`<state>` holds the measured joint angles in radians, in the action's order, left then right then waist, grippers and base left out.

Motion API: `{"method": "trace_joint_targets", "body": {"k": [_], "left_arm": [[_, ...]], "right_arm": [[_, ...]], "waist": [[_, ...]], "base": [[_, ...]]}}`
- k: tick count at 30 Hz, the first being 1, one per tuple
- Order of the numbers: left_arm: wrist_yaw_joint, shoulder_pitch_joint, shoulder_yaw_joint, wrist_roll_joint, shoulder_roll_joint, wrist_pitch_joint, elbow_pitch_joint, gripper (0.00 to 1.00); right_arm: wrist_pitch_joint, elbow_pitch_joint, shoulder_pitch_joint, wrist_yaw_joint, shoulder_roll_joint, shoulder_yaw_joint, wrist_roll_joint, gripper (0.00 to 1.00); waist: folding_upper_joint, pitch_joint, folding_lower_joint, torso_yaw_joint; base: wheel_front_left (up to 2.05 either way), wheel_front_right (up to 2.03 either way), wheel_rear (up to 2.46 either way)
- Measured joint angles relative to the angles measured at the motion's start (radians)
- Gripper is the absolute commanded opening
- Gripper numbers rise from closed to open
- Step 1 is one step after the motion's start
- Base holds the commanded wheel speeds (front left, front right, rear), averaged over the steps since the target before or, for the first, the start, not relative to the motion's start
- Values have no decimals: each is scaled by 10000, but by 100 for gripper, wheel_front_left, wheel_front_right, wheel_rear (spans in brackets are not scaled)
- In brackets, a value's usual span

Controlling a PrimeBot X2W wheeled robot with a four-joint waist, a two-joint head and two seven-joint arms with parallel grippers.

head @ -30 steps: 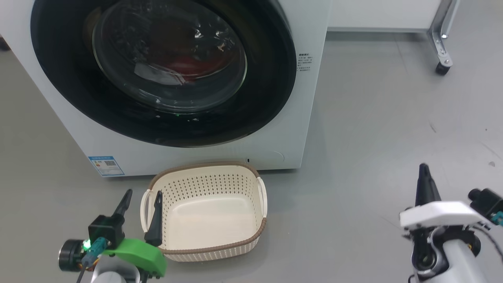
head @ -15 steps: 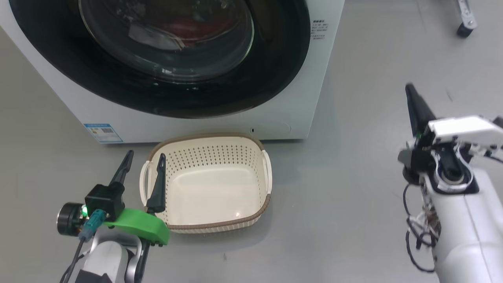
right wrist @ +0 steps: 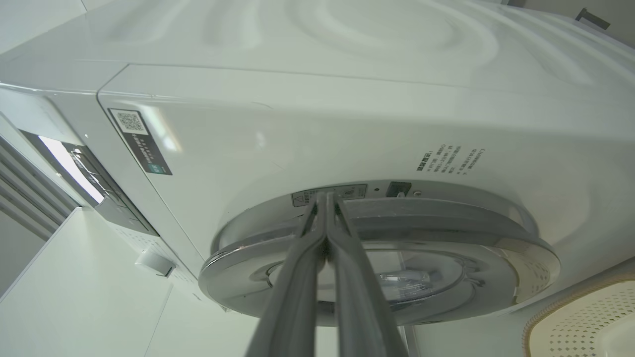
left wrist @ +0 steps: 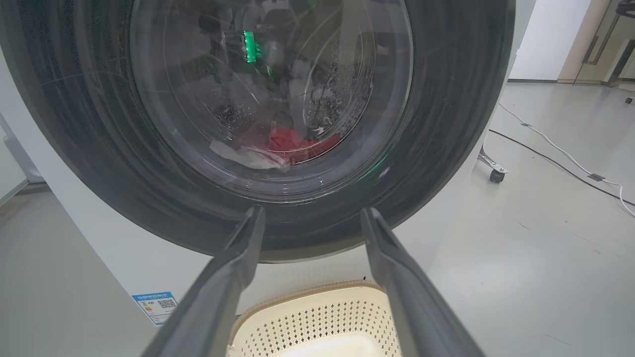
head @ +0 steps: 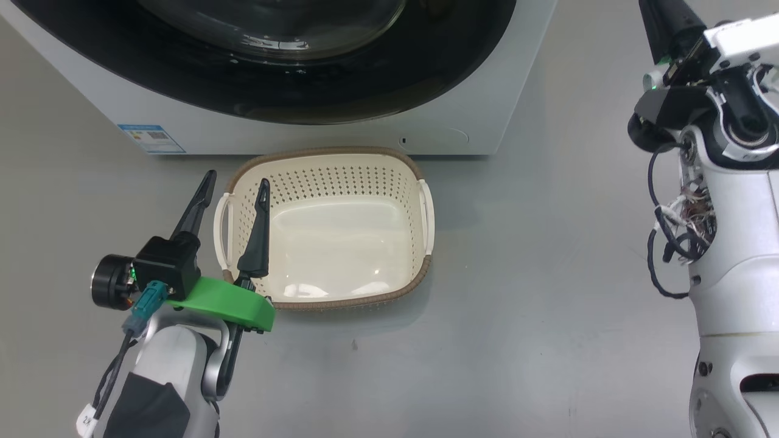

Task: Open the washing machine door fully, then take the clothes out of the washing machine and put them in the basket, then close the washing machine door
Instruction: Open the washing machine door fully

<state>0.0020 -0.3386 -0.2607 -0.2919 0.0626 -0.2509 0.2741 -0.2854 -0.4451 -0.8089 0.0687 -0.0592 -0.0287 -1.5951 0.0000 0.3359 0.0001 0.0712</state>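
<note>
The washing machine (head: 462, 91) stands at the top of the head view, with the black rim of the washing machine door (head: 426, 79) against its front. Through the glass, the red and white clothes (left wrist: 292, 144) lie in the drum. The empty cream basket (head: 365, 164) sits on the floor just before the machine. My left gripper (head: 234, 185) is open, with one finger over the basket's left side. My right gripper (right wrist: 325, 196) is shut and empty, its tips at the outer edge of the door (right wrist: 446, 233). Whether they touch it I cannot tell.
A blue sticker (head: 151, 139) marks the machine's lower left corner. My right arm (head: 724, 182) rises at the right edge of the head view. A caster (left wrist: 496, 174) and a white cable (left wrist: 555, 148) lie on the grey floor to the machine's right.
The head camera has tilted down, so the machine and basket sit higher in view. My right arm has risen from the floor's lower right toward the door's right side. The left gripper stays open by the basket.
</note>
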Motion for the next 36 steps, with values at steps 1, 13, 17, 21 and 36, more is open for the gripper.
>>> {"method": "trace_joint_targets", "body": {"k": [1, 13, 17, 21, 36], "left_arm": [[-33, -65, -19, 27, -27, 0, -17, 100], [-176, -613, -295, 75, -155, -12, -127, 100], [-178, -734, -307, 75, -188, -12, -77, 100], [-178, -776, -303, 77, -203, -12, -77, 100], [-176, -981, -297, 77, -297, -12, -50, 100]], "right_arm": [[-71, -59, -218, -29, -35, 23, 0, 0], [-878, -794, -2254, -621, -543, 723, 525, 0], [-1106, -1060, -2685, -633, -673, 957, 671, 0], [-1250, -1290, -3124, -642, -631, 1034, 667, 0], [-1829, -2368, -4030, -711, -704, 1164, 629, 0]], "waist": [[0, 109, 0, 25], [0, 1145, 1, 497], [0, 1370, 0, 729], [0, 1551, 0, 950], [0, 1853, 0, 1324]], "base": [[0, 0, 0], [0, 0, 0], [0, 0, 0], [0, 0, 0], [0, 0, 0]]}}
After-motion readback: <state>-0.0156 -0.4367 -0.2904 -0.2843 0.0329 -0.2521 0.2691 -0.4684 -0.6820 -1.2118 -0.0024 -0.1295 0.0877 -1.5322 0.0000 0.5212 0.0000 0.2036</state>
